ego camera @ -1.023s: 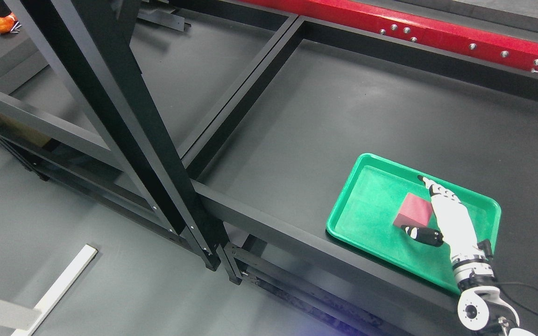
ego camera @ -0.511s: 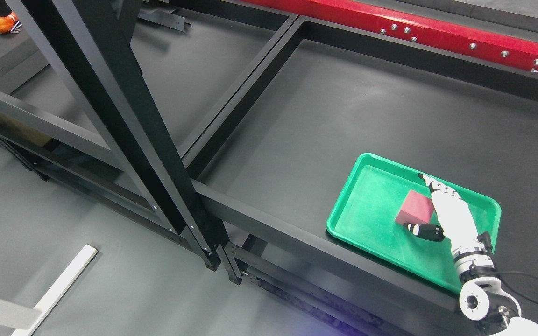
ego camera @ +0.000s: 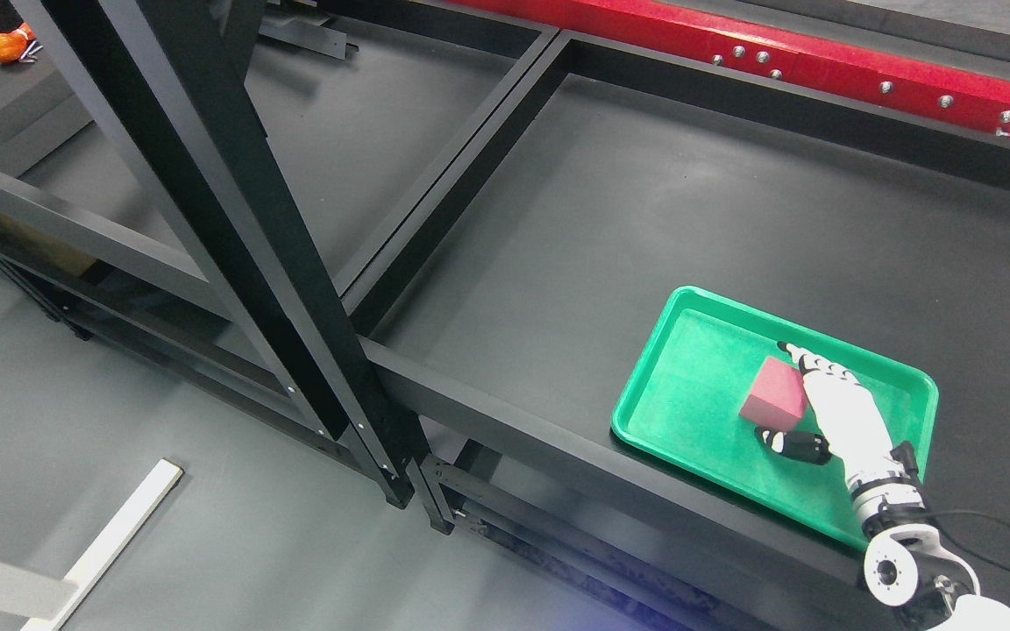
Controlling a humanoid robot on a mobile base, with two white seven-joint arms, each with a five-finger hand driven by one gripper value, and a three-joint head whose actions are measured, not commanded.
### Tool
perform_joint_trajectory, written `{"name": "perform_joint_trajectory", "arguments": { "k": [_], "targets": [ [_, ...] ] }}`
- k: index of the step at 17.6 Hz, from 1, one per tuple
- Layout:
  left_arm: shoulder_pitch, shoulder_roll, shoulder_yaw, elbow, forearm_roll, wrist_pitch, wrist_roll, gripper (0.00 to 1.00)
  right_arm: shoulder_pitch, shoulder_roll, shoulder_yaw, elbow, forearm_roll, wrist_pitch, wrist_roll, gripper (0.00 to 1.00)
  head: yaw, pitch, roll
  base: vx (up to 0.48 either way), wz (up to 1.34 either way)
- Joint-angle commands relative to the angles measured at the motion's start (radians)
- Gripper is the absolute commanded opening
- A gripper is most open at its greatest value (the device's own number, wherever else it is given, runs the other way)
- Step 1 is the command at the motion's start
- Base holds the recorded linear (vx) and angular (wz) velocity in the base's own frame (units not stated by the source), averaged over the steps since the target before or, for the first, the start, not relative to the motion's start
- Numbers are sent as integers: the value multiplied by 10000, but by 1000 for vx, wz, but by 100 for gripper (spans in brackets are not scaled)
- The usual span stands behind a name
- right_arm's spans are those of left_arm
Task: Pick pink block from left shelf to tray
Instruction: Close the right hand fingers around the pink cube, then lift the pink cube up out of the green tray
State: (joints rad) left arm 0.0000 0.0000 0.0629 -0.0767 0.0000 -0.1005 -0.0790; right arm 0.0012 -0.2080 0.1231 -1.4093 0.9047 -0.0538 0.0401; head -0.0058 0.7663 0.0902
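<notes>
One dark shelf surface (ego camera: 663, 202) fills most of what we see, framed by black metal beams (ego camera: 207, 202) on the left. On its near right part lies a green tray (ego camera: 680, 386), and the pink block (ego camera: 775, 396) sits inside it. Our right hand (ego camera: 829, 412) is just beside the block's right side, fingers spread, thumb (ego camera: 793, 444) near the block's front corner; whether they touch it we cannot tell.
</notes>
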Motion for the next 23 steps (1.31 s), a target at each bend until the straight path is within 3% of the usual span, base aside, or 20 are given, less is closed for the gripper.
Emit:
{"name": "perform_joint_trajectory", "arguments": {
  "k": [1,3,5,6,11,16,23],
  "targets": [
    [92,175,0,0,-15,-8,-7,100,-334,-298,303,455,3,16,28,72,0,0,0,0,0],
    [92,175,0,0,-15,-8,-7,100,-350,-298,288,456,-27,1,13,45,0,0,0,0,0],
    [92,175,0,0,-15,-8,-7,100,-335,-298,303,440,-58,-91,13,12,0,0,0,0,0],
    [92,175,0,0,-15,-8,-7,100,-350,-298,318,440,-58,-106,13,2,0,0,0,0,0],
    [92,175,0,0,-15,-8,-7,100,-381,-496,90,379,-196,-396,-246,0,0,0,0,0,0],
    [92,175,0,0,-15,-8,-7,100,-152,-406,-1105,-231,-227,-1301,-2776,1,0,0,0,-1,-5],
    [92,175,0,0,-15,-8,-7,100,340,850,-2947,-1461,-426,-2254,-3253,1,0,0,0,0,2]
  ]
}}
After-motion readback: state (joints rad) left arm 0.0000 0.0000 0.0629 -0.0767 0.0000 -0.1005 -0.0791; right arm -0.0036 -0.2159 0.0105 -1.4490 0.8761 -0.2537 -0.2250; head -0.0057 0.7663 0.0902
